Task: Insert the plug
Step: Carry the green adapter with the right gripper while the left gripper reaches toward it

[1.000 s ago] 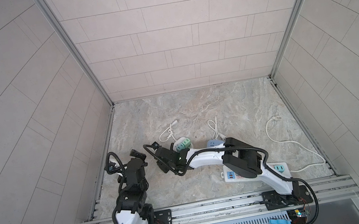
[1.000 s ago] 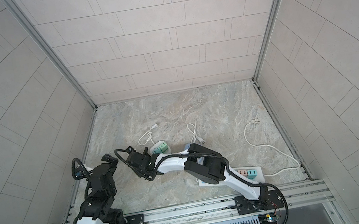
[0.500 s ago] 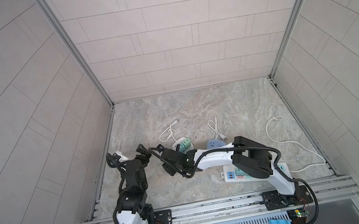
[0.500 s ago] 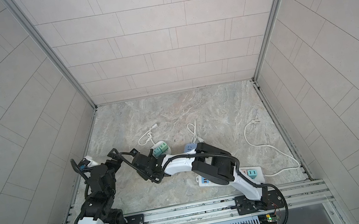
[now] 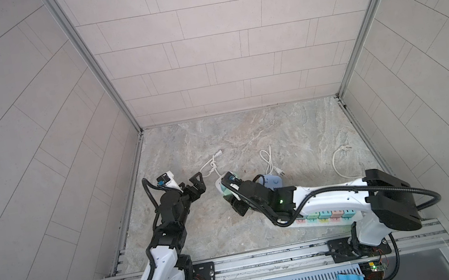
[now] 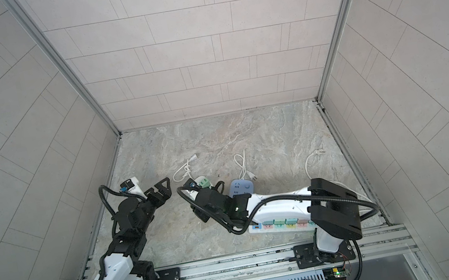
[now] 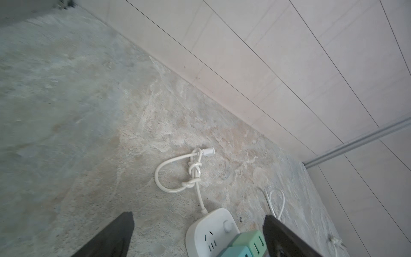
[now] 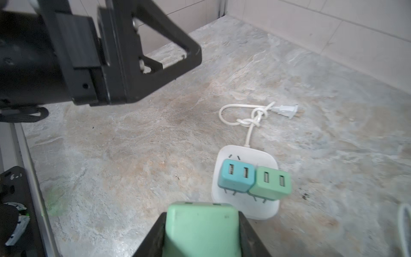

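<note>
My right gripper [image 8: 201,222] is shut on a pale green plug [image 8: 200,235], held low over the floor just short of a white square socket block [image 8: 262,209]. A blue adaptor [image 8: 236,178] and a green adaptor [image 8: 270,183] sit on that block, seated flat, with no prongs showing. In both top views the block [image 5: 219,185] [image 6: 197,181] lies between the two grippers. My left gripper [image 5: 193,184] [image 7: 198,215] stands open and empty just left of the block [image 7: 209,233]. The held plug's prongs are hidden.
The block's knotted white cord [image 7: 193,175] ends in a loose two-pin plug [image 8: 287,110]. A lilac socket block [image 6: 239,188] and a long strip with coloured sockets [image 5: 325,216] lie under my right arm. Another white cable [image 5: 340,158] is at the right wall.
My left gripper has swung right, toward the white block. My right gripper has drawn back to the right, away from the left one, still holding the green plug.
</note>
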Controlling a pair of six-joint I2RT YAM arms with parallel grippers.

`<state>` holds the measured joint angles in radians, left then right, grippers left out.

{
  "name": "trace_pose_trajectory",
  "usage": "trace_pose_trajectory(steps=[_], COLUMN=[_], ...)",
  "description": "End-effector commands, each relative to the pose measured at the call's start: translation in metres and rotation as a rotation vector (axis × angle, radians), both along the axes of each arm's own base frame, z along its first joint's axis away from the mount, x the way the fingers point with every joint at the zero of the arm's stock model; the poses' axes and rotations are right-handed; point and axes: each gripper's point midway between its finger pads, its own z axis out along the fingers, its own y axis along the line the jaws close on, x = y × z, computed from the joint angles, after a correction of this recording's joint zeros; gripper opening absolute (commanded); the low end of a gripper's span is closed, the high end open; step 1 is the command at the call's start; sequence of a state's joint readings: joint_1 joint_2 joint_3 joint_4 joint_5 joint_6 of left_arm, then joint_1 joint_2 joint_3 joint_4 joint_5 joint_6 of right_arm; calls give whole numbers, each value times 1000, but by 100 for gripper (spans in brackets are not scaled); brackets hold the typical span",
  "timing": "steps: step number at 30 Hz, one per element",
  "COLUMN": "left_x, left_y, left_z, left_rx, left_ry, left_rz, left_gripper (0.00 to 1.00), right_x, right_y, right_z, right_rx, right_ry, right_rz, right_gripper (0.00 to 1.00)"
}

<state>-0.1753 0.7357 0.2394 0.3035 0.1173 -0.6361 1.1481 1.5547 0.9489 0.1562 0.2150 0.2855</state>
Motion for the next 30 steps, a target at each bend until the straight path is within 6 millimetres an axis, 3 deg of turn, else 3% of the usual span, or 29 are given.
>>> trace_pose_trajectory(steps=[1, 6, 8, 19, 25, 30], left_x=[7, 3, 1, -40, -61, -77], left_y=[-35, -61, -74, -157, -203, -224], left_z=[37, 38, 53, 78, 73, 72], left_rx=[-47, -21, 0, 132, 172, 190], left_ry=[-127, -140, -176, -297, -298, -301], left_rz=[-183, -292, -340, -677, -874, -977], left_gripper=[93, 88, 86, 82, 82, 78], right_x=[10, 9, 8, 0, -7, -25], right_y=[-31, -73, -85, -145, -164, -161], right_z=[17, 34, 39, 50, 60, 58], right_rx=[-11, 12, 21, 36, 60, 20], right_ry=[-113, -193, -224, -375, -461, -593], right_rz=[-86, -156, -161, -200, -148, 11], right_gripper=[7, 7, 8, 0, 0, 0])
